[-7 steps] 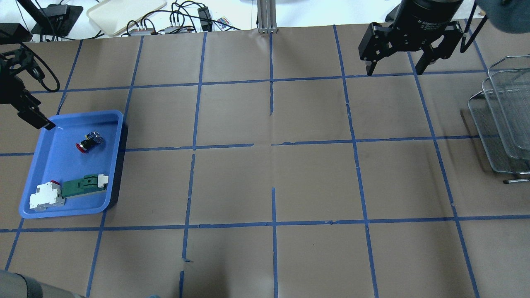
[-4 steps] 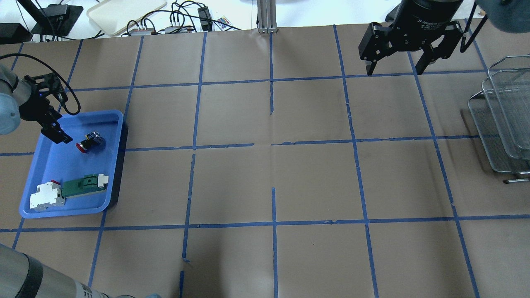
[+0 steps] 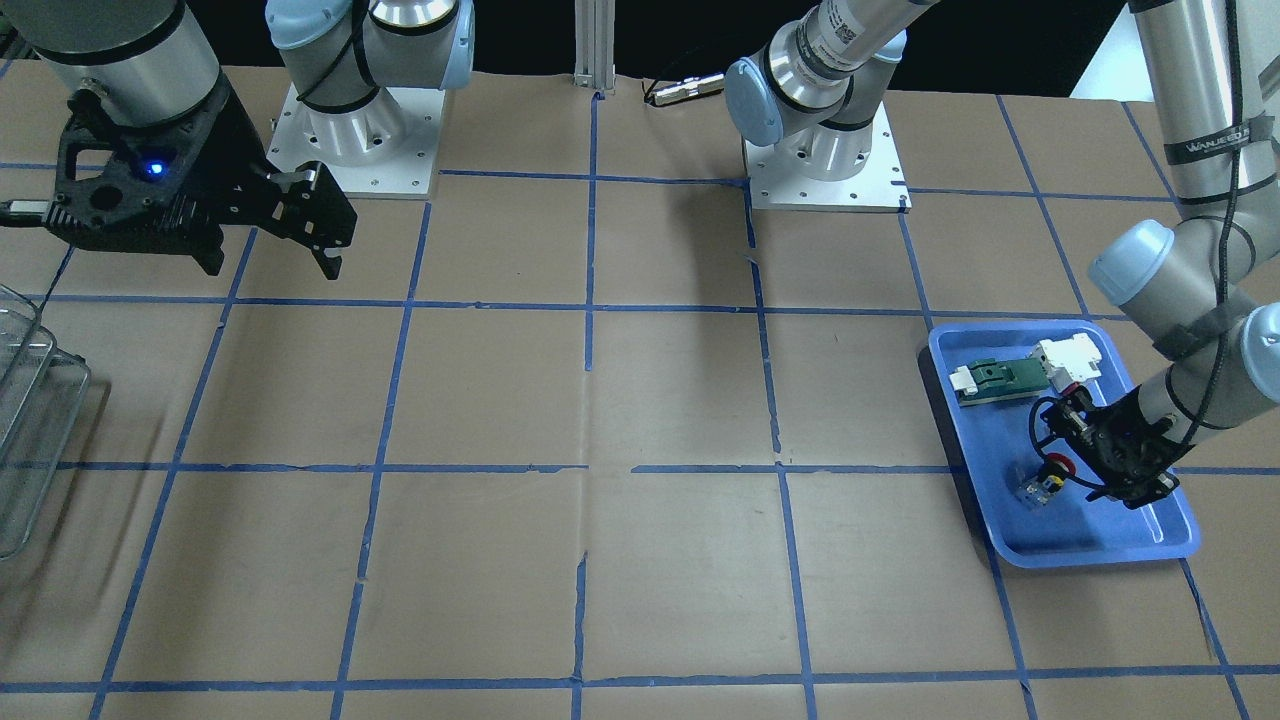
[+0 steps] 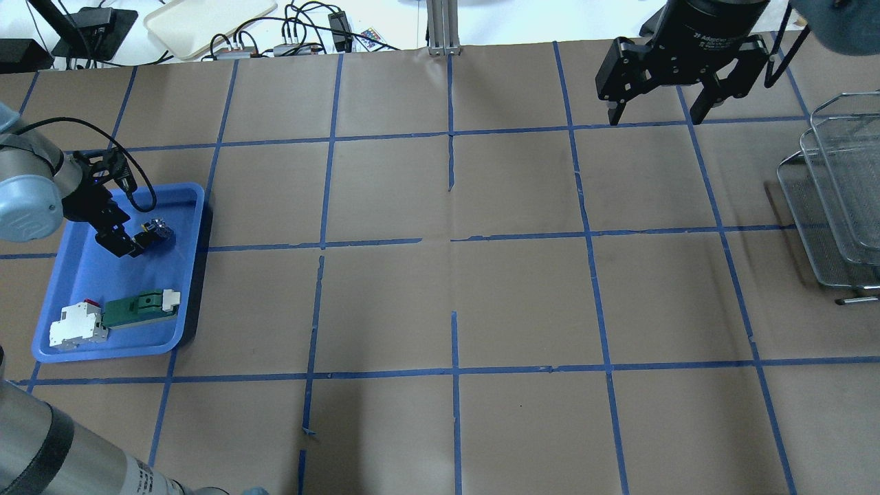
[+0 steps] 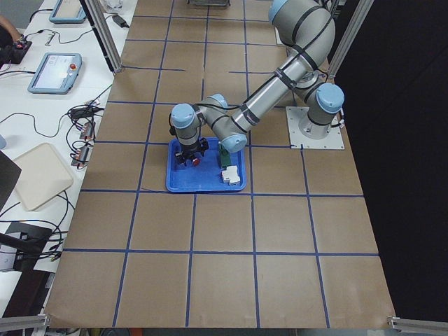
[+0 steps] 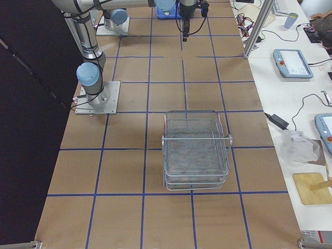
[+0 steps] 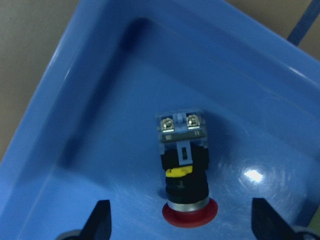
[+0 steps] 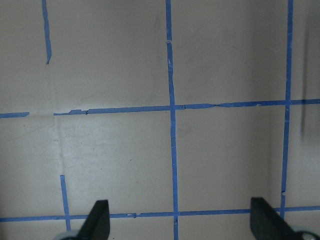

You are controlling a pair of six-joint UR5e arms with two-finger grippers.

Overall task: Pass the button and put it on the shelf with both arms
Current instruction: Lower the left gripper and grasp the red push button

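The button [image 4: 157, 230] lies on its side in the blue tray [image 4: 194, 275], red cap towards the left gripper; it also shows in the front view [image 3: 1043, 484] and the left wrist view [image 7: 184, 165]. My left gripper [image 4: 129, 245] is open and low over the tray, its fingertips [image 7: 102, 220] on either side of the red cap and apart from it. My right gripper [image 4: 653, 118] is open and empty, high over the far right of the table [image 8: 177, 222]. The wire-mesh shelf [image 4: 835, 199] stands at the right edge, also seen in the right side view [image 6: 196, 150].
A green-and-white connector part [image 4: 137, 307] and a white breaker block [image 4: 77, 324] lie at the near end of the tray. Cables, a power strip and a beige tray [image 4: 206, 20] lie beyond the table's far edge. Blue tape lines grid the brown table.
My left gripper has moved straight down to the button's red cap. The right gripper has not moved.
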